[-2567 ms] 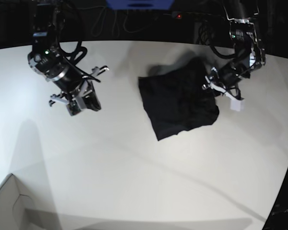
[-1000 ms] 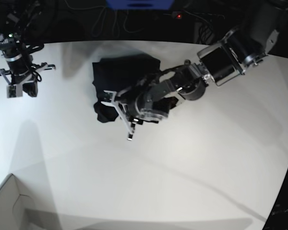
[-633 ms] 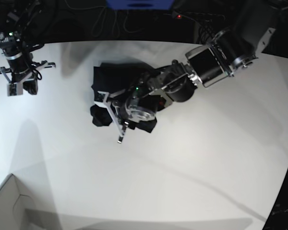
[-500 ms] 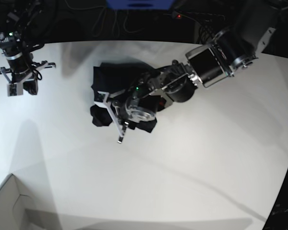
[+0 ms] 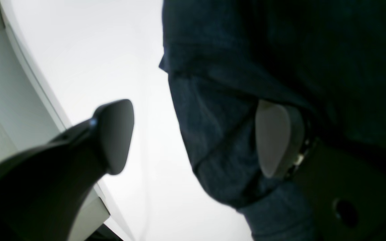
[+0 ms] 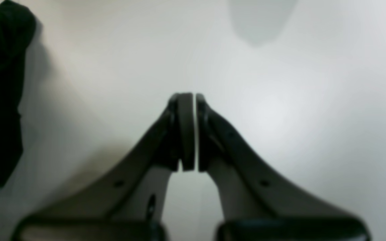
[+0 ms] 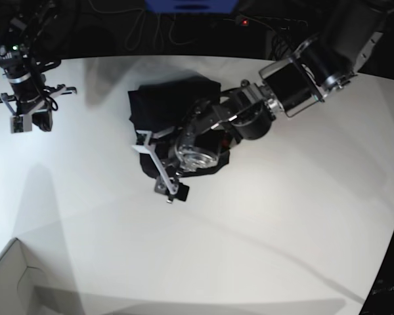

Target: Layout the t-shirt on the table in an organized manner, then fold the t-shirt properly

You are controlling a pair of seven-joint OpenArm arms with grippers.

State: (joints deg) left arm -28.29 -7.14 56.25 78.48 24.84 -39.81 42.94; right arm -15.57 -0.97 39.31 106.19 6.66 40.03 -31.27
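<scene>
Black thin cloth, the t-shirt (image 7: 163, 108), sits bunched in the upper middle of the base view on the white surface (image 7: 282, 223), not yet spread; sleeves and hem cannot be told apart in the heap. Left gripper (image 7: 159, 168) hangs at the lower edge of the heap with its jaws spread wide; in the left wrist view one finger (image 5: 114, 134) stands clear over bare surface, the other finger (image 5: 273, 137) lies against a fold of the shirt, cloth draped just beside it, nothing pinched between them. Right gripper (image 6: 190, 130) is clenched on nothing, parked at the upper left of the base view, well apart from the shirt, whose edge shows only at the far left of its wrist view. Risks, as judged: the fold resting on the one finger may snag and drag along if the arm lifts away, rumpling the heap further. A fresh grab from here could take several layers at once, since edges are buried, so the shirt would lift as a lump instead of opening. With only one arm near, pulling would slide the whole shirt rather than stretch it.
</scene>
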